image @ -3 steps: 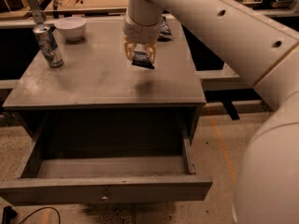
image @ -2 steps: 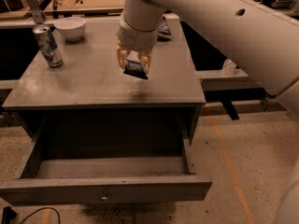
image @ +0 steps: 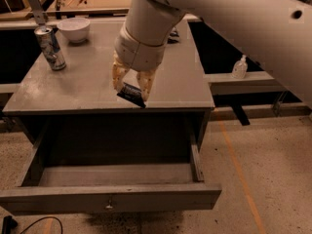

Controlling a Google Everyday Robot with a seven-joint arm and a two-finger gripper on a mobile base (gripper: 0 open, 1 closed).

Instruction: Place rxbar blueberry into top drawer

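My gripper point(image: 132, 86) hangs over the front edge of the grey table point(image: 87, 82), its two fingers pinching the rxbar blueberry point(image: 130, 95), whose dark wrapper tilts down toward 4 o'clock. The top drawer point(image: 156, 198) stands pulled open at 6 o'clock from the bar, its knob point(image: 109, 206) on the front panel. A can point(image: 50, 48) and a white bowl point(image: 74, 29) sit at 10 o'clock from my gripper. A pump bottle point(image: 239, 67) stands at 3 o'clock.
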